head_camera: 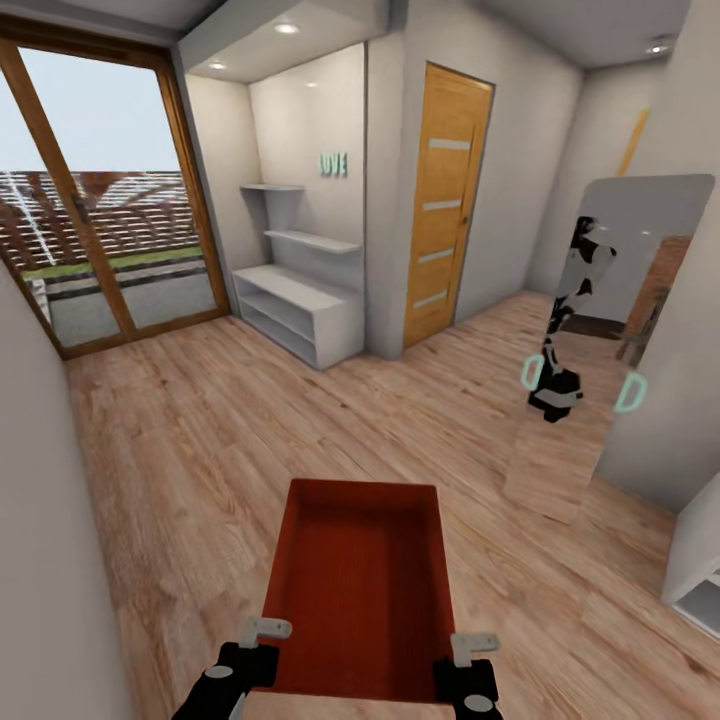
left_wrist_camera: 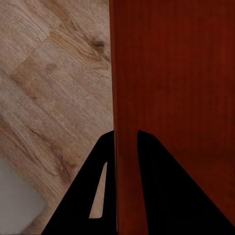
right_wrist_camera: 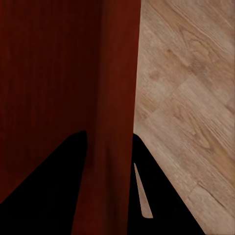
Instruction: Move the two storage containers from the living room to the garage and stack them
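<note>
Carrying one orange-red rectangular storage container (head_camera: 360, 590) is the step in hand: the low-walled open bin hangs in front of the robot, above the light wood-plank flooring (head_camera: 180, 450), held at its near end by both arms. The left hand (head_camera: 262, 640) pinches the bin's left wall, and the left wrist view shows that wall (left_wrist_camera: 126, 147) running between the two dark fingers (left_wrist_camera: 161, 186). The right hand (head_camera: 470, 652) pinches the right wall the same way, one finger inside the bin and one outside (right_wrist_camera: 110, 161).

Farther off, a tall leaning mirror (head_camera: 610, 330) stands at the right and reflects the robot. Beyond it a wooden door with pale glass strips (head_camera: 445, 200) is shut, with white low shelving (head_camera: 295, 300) to its left and a wood-framed glass sliding door (head_camera: 110, 220) at the far left.

The grey concrete garage floor is not reached yet, so the next move likely calls for driving on while both grips hold level.
</note>
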Robot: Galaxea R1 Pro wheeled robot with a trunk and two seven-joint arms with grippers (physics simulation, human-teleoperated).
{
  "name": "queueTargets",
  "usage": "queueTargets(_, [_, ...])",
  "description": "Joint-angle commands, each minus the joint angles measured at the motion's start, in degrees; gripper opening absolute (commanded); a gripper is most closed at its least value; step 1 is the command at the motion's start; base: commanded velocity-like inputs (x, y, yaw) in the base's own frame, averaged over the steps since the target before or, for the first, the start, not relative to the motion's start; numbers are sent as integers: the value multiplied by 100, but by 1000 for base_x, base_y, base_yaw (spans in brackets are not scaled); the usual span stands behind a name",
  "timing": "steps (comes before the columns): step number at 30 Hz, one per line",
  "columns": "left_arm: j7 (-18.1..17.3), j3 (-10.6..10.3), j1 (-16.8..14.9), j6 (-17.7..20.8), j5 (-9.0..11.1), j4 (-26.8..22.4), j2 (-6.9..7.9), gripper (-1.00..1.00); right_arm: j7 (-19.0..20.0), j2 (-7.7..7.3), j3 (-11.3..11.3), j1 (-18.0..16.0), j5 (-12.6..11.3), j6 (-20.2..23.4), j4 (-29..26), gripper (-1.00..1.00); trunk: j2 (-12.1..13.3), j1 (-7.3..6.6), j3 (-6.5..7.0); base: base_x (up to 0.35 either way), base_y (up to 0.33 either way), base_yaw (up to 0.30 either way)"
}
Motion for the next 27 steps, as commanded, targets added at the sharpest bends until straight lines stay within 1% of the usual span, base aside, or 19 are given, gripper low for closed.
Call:
queueTargets(1, [71, -146, 3, 32, -542, 269, 1, -100, -557, 0, -24, -60, 0, -30, -3, -100, -4, 4, -6, 322, 0, 1])
queueTargets(16, [71, -146, 3, 32, -542, 269, 1, -100, -557, -17, -24, -60, -1, -30, -3, -100, -4, 4, -6, 322, 0, 0])
queueTargets(27, [71, -146, 3, 32, -542, 269, 1, -100, -548, 0, -24, -60, 1, -30, -3, -100, -4, 4, -6, 322, 0, 0])
